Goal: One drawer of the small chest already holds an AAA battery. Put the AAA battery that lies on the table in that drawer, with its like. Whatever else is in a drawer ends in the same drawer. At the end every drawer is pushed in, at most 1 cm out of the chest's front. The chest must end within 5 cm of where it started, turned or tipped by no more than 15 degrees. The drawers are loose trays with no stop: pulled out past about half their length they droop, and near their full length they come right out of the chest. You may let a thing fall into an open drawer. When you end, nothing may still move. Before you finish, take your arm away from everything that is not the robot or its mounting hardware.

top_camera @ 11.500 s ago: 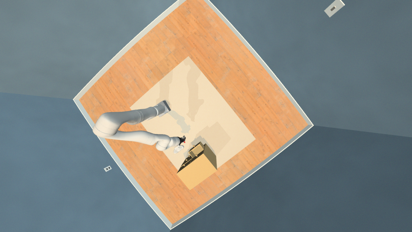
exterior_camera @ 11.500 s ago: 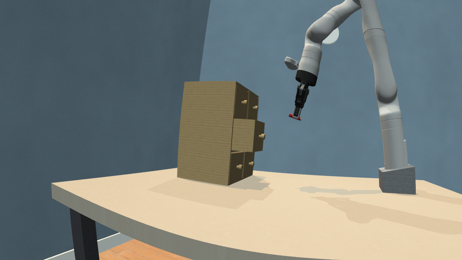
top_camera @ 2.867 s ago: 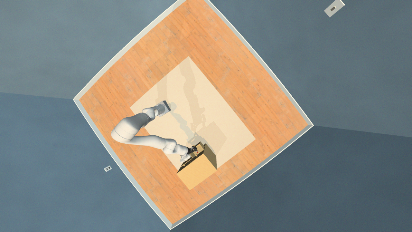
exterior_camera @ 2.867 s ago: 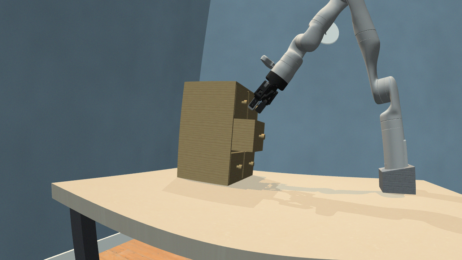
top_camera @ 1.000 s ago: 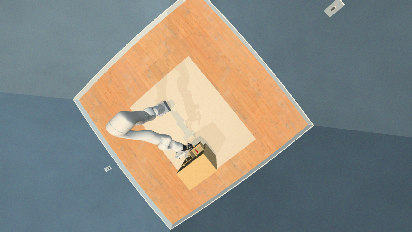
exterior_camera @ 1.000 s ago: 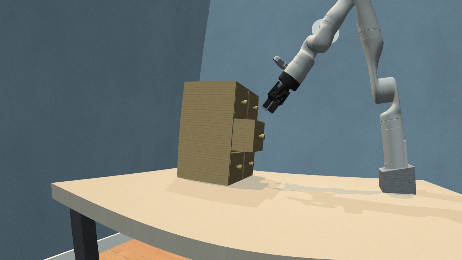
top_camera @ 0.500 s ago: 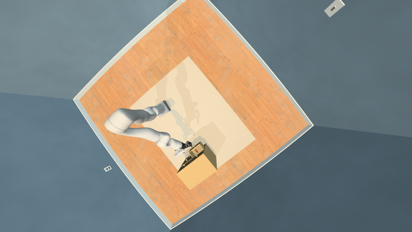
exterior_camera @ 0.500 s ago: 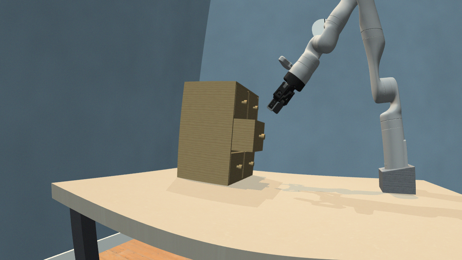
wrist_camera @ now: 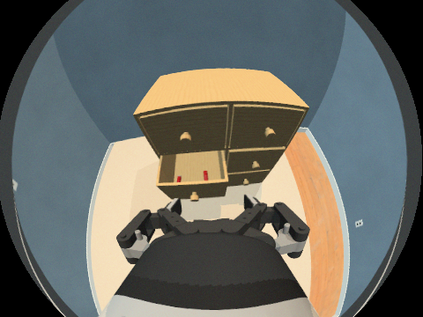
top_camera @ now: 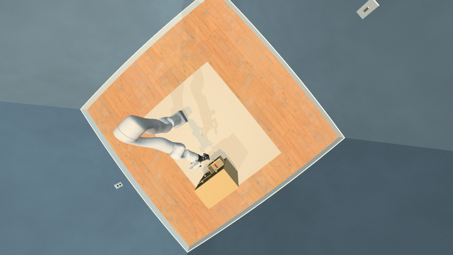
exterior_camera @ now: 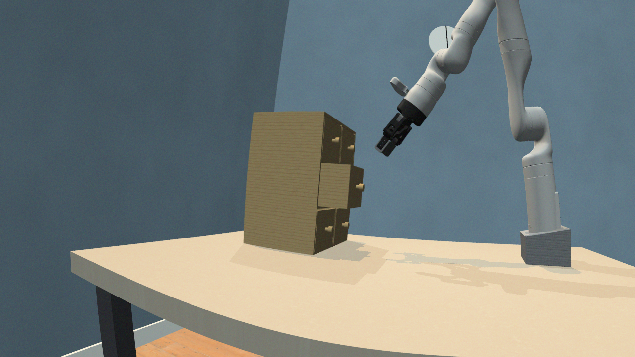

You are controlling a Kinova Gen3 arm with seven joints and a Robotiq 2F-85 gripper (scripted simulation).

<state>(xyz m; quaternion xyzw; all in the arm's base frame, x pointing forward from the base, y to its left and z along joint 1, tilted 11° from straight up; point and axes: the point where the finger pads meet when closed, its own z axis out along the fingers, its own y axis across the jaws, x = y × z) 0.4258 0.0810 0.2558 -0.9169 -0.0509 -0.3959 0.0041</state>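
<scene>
Batteries lead the wrist view: one red AAA cell lies inside the pulled-out drawer, its like at its 2 o'clock. Which came from the table I cannot tell. Between them in breadth, nearer the camera, sits the knob, at the gripper's 10 o'clock. The gripper is released, spread around nothing, apart from the chest. Pushing the drawer home seems next: close the fingers, drop lower, meet the front near its middle, and press slowly and squarely; crooked force could jam the tray or turn the chest. Rightward, at 1 o'clock, the neighbouring drawer looks seated.
</scene>
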